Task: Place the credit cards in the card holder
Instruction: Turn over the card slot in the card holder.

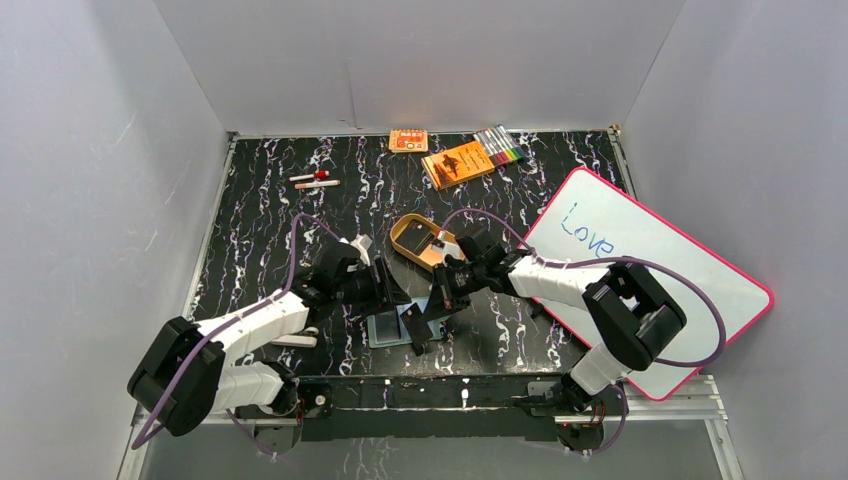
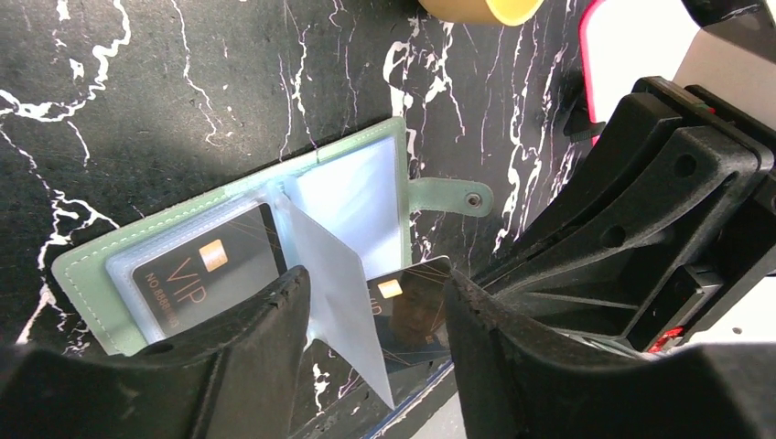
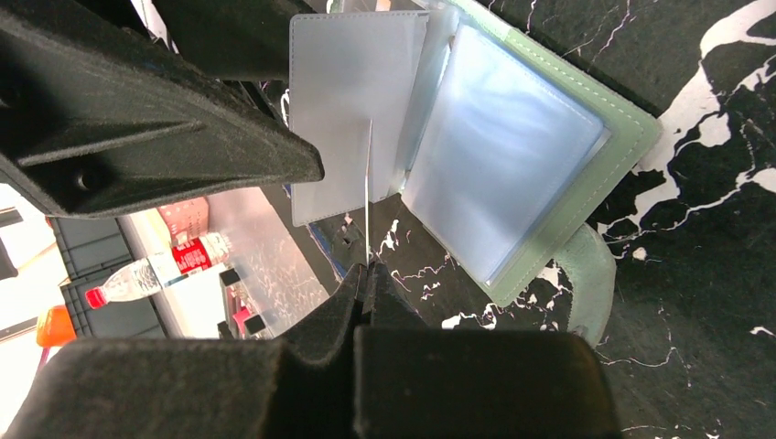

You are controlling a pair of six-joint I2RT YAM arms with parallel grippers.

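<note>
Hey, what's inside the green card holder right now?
One dark VIP card sits in a left pocket of the card holder. The right-hand pocket looks empty. A raised clear sleeve covers part of a second card, hiding whether it's in.

Whiteboard (image 1: 660,230): blue handwritten "Love"; credit card (image 2: 206,274) in card holder (image 2: 82,265): "VIP", beside it perhaps "NO 8888"

Grey walls (image 1: 420,60) rnd blk marbled table (image 1: 255,235).

Both arms low, forearms inward, left hand (image 2: 375,282) wide-jawed (right hand (image 3: 367,274) with fingertips tight together)
</note>
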